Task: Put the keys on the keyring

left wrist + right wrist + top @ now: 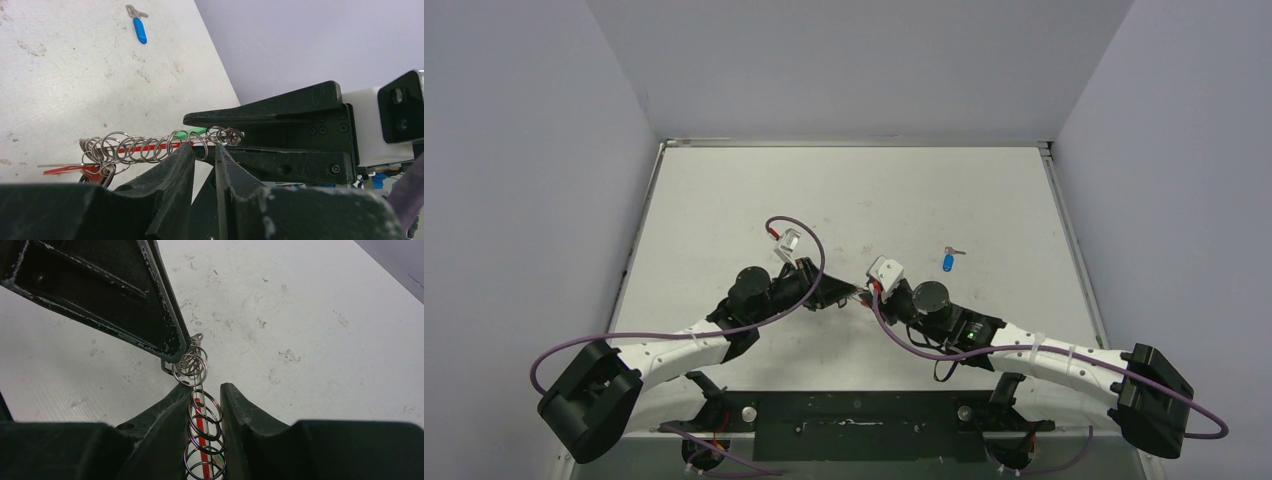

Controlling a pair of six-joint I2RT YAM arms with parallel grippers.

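Observation:
The keyring point(150, 146) is a silvery wire coil with a red section, held above the table between both grippers. My left gripper point(204, 148) is shut on one ring near its end. My right gripper point(202, 392) is shut around the coil, whose rings point(204, 415) touch both fingers. The green key point(197, 131) lies along the coil between the right gripper's fingers point(280, 107); a bit of green point(218, 459) shows low in the right wrist view. The blue key point(949, 262) lies loose on the table, also in the left wrist view point(140, 30). The grippers meet at mid-table point(859, 292).
A red-headed key point(90, 172) hangs at the coil's far end. The white table point(724, 200) has a raised rim at the back and sides, with grey walls around it. Purple cables point(809, 240) loop over the arms.

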